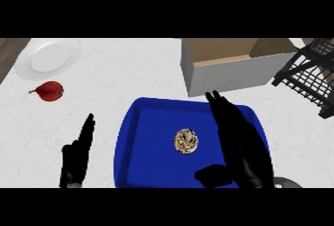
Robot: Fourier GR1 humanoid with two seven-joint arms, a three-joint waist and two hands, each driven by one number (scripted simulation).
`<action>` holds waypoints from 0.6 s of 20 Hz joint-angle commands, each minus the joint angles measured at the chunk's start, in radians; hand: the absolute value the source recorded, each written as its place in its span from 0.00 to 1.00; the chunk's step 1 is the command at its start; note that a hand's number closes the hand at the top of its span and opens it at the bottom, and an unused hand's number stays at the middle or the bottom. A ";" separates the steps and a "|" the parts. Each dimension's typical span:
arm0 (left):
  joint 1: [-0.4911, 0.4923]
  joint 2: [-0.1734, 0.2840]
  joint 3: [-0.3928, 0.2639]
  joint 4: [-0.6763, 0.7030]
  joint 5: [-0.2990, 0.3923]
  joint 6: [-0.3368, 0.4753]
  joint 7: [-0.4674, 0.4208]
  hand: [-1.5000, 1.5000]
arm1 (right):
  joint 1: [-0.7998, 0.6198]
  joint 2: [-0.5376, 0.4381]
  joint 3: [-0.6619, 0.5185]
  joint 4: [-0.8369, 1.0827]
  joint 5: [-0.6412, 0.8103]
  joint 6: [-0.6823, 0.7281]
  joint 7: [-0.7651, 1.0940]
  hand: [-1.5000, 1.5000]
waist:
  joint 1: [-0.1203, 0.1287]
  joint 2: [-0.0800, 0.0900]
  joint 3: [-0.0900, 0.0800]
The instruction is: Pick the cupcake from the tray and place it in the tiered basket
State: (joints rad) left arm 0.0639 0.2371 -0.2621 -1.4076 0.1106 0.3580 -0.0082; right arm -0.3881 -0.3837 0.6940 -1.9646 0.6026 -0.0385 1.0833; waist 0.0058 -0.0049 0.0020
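A cupcake (187, 141) with pale, brown-streaked topping is being seen from above, sitting near the middle of a blue tray (140, 145). A black wire tiered basket (308, 75) is being shown at the counter's far right, well apart.

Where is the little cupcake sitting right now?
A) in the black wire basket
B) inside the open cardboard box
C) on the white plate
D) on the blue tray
D: the cupcake lies near the middle of the blue tray, just left of the right hand, whose straight fingers do not hold it.
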 commanded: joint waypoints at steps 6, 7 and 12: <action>0.005 -0.015 0.003 0.018 -0.012 -0.002 0.016 0.50 | -0.048 0.125 0.067 0.194 0.095 0.155 0.170 0.00 | 0.000 0.004 -0.003; -0.011 -0.004 0.028 0.045 0.006 -0.023 0.007 0.50 | -0.069 0.139 0.070 0.175 0.087 0.209 0.217 0.00 | -0.003 0.004 -0.004; 0.026 -0.005 0.026 0.033 0.004 -0.052 -0.020 0.50 | -0.039 0.225 0.067 0.241 0.120 0.196 0.182 0.00 | -0.001 0.004 -0.003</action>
State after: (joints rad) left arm 0.0604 0.2334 -0.2363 -1.3958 0.1113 0.3291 -0.0186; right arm -0.4253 -0.2331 0.7448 -1.7648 0.6948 0.0933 1.1288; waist 0.0039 -0.0041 0.0028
